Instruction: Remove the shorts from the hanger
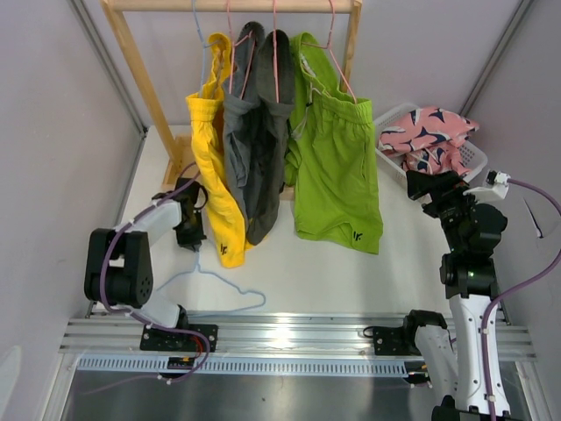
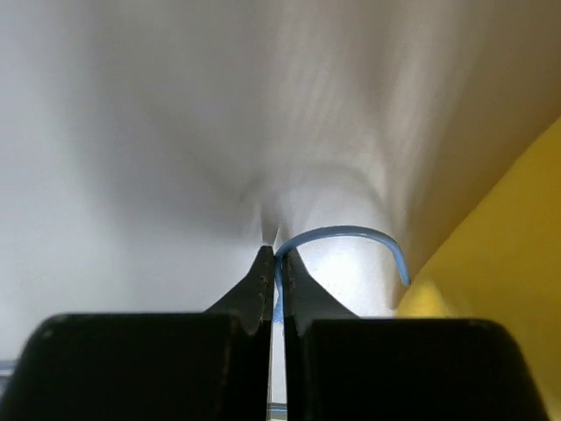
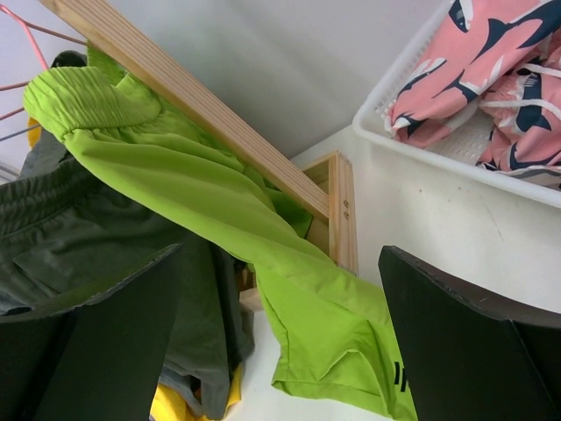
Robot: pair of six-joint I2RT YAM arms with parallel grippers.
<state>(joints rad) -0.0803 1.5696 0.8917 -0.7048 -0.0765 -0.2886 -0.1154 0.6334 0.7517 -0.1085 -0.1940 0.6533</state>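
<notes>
On the wooden clothes rack at the back of the white tabletop, three pairs hang from thin wire hangers: yellow shorts with a small dark logo near the hem, dark grey shorts and lime green shorts with a small dark logo near the hem. The fourth pair, pink shorts with a dark-blue-and-white pattern, lies crumpled in a white plastic basket at the right, off any hanger. A bare light-blue wire hanger lies flat on the tabletop by the left arm.

From above, the left gripper is only a dark shape low beside the yellow shorts. Its wrist view shows the fingers all but together, apparently pinching the hanger's blue hook, with yellow cloth just to the right.

Only the right wrist view shows the right gripper spread wide and empty, facing the green leg and the rack's foot. The basket's rim and the pink shorts inside it sit at upper right.
</notes>
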